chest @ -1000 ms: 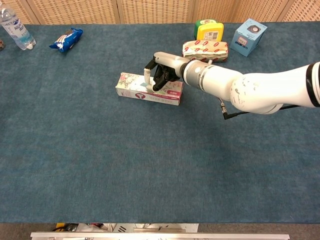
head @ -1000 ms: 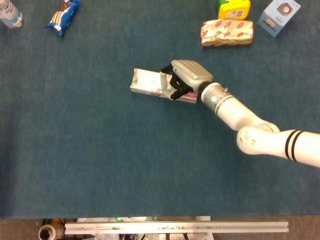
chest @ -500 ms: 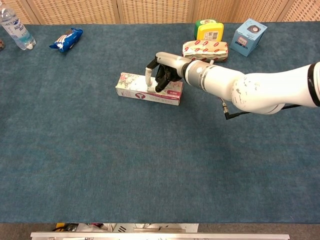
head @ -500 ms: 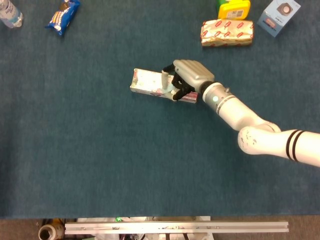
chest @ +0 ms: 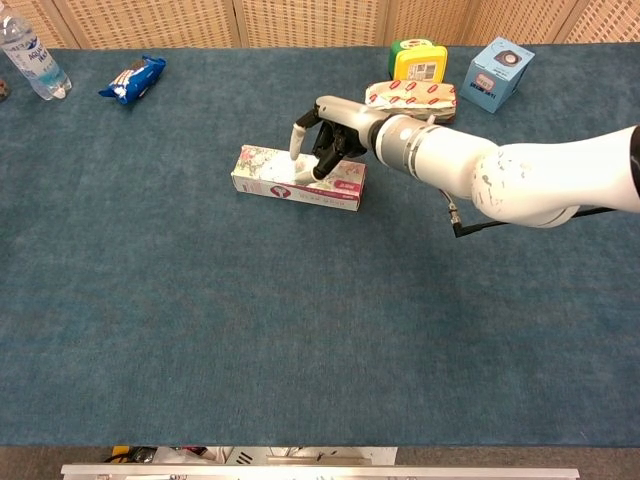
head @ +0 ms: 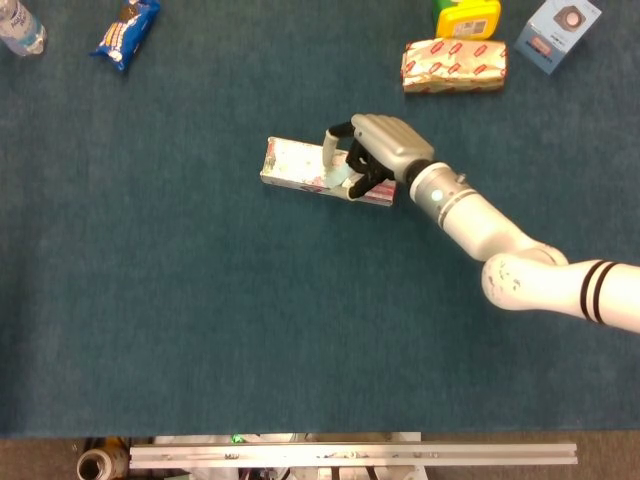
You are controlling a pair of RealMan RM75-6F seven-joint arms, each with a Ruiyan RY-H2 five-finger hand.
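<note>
A long floral-printed box (head: 290,165) lies flat on the blue cloth near the table's middle. My right hand (head: 375,150) hovers over the box's right half, fingers curved and apart. In the chest view one fingertip of the right hand (chest: 335,130) is raised off the box (chest: 262,170), while another still touches its top. The box rests on the table and is not lifted. No view shows my left hand.
Back right stand a red-and-white wrapped pack (head: 454,64), a yellow-green container (head: 467,17) and a light blue carton (head: 558,32). Back left are a water bottle (head: 20,28) and a blue snack packet (head: 127,30). Wicker panels close off the far side.
My right hand has drawn back a little to the right and risen, its fingers loosening from the box. The box has stayed where it was.
</note>
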